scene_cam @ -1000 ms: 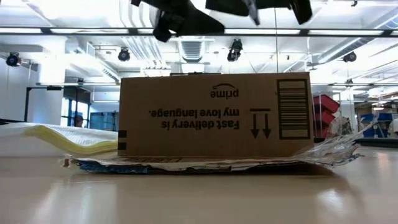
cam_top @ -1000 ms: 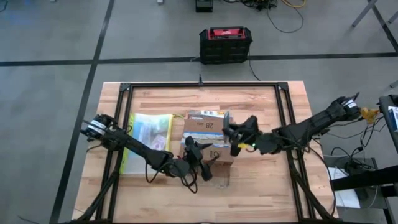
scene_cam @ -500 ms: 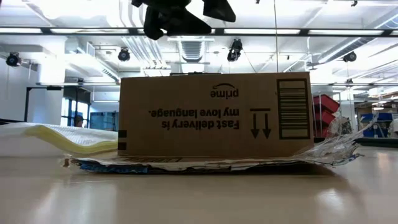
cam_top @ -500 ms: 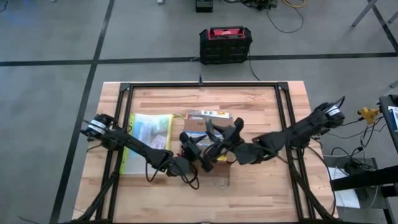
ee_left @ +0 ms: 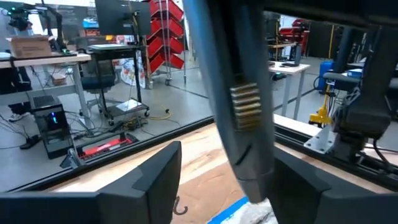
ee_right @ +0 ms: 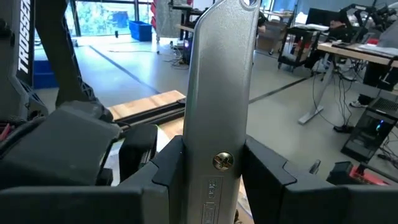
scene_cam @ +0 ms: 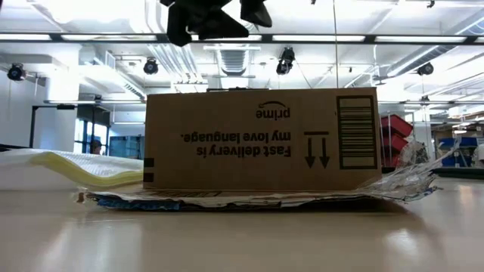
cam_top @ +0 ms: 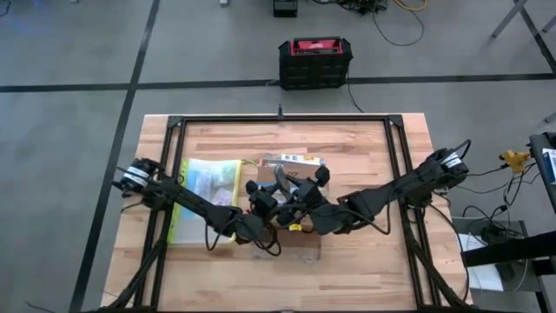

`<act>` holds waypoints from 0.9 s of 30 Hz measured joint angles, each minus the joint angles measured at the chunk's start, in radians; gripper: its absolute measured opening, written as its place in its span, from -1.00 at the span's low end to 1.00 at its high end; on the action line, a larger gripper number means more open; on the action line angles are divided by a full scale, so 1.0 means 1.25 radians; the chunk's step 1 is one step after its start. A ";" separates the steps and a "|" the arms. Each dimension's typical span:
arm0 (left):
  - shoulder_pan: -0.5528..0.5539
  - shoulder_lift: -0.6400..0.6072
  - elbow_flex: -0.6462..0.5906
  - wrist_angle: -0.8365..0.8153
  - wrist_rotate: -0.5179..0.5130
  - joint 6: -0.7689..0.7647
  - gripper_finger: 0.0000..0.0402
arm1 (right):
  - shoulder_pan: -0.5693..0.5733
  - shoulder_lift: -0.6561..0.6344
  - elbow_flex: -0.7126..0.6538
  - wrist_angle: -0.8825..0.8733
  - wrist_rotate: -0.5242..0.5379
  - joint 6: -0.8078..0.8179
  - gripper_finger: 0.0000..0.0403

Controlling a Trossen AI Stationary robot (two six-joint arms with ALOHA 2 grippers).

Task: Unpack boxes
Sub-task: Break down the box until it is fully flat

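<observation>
The brown cardboard box (cam_top: 295, 228) (scene_cam: 261, 140) stands with its print upside down, its bottom resting on crumpled wrapping (scene_cam: 249, 199) on the table. Above the box my two grippers meet. My right gripper (ee_right: 214, 168) (cam_top: 295, 187) is shut on a silver utility knife (ee_right: 217, 87). My left gripper (ee_left: 230, 171) (cam_top: 263, 196) is open, and the knife's free end (ee_left: 249, 143) hangs between its fingers, with a clear gap on one side. In the low view only dark parts of both grippers (scene_cam: 204, 15) show above the box. My right gripper pinches the knife's metal handle between its two fingers, on its two narrow long edges (ee_right: 189, 165), next to the brass screw. It comes level from the table's right side. The knife juts out well past the fingertips and is lifted clear above the box.
A clear yellow-edged pouch (cam_top: 207, 198) lies left of the box. A black and red case (cam_top: 314, 61) sits on the floor beyond the far edge. A black frame (cam_top: 395, 174) rims the table. Bare wood lies in front of the box.
My right gripper has carried the knife toward the table's left, across the box to my left gripper, rolling its wrist on the way. My left gripper has turned a little toward the knife. The box has stayed where it was.
</observation>
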 joint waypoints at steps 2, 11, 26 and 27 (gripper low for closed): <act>-0.001 -0.003 0.000 0.001 0.000 0.021 -0.19 | 0.000 -0.001 0.000 0.000 0.000 0.003 -0.48; 0.000 -0.005 0.000 0.009 0.000 0.089 -0.49 | 0.000 -0.002 0.000 -0.004 -0.010 0.036 -0.48; -0.020 -0.033 0.000 0.011 -0.023 0.102 -0.16 | 0.009 -0.003 0.000 -0.014 -0.009 0.036 -0.48; -0.020 -0.033 0.000 0.010 -0.024 0.095 -0.16 | 0.009 -0.003 0.000 -0.015 -0.009 0.036 -0.48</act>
